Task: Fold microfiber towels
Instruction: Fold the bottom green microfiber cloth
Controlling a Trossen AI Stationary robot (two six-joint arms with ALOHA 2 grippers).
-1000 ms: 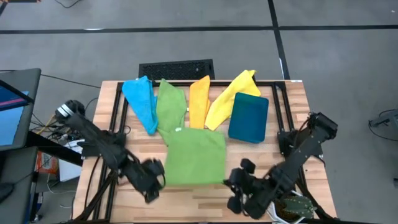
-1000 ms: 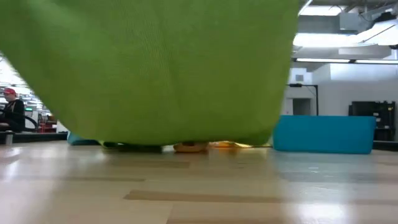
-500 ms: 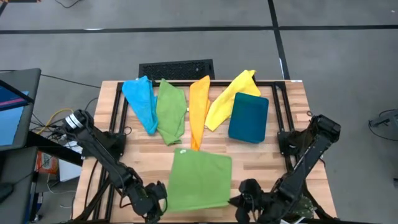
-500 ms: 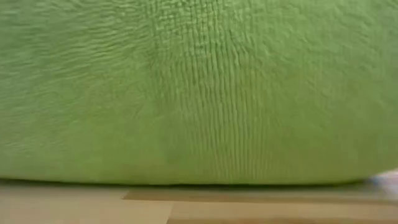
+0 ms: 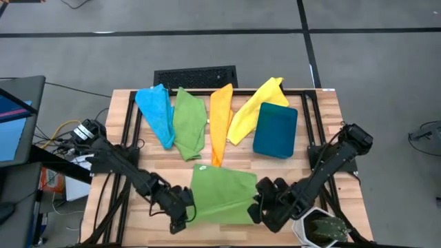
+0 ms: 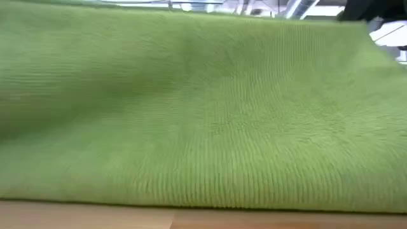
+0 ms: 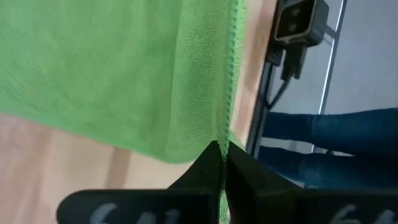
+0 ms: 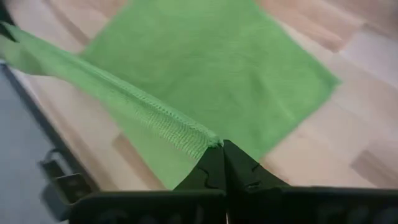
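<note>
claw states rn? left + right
Left claw: closed, pinching the near-left corner of the spread green microfiber towel.
Right claw: closed, pinching that same towel's near-right corner.

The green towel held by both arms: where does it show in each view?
High view: green towel, front centre, between both grippers.
Low view: it fills nearly the whole picture.
Left wrist view: its hem runs into the shut jaws.
Right wrist view: its edge is pinched, the rest spread beyond.
Shared landmark: the wooden table.
</note>
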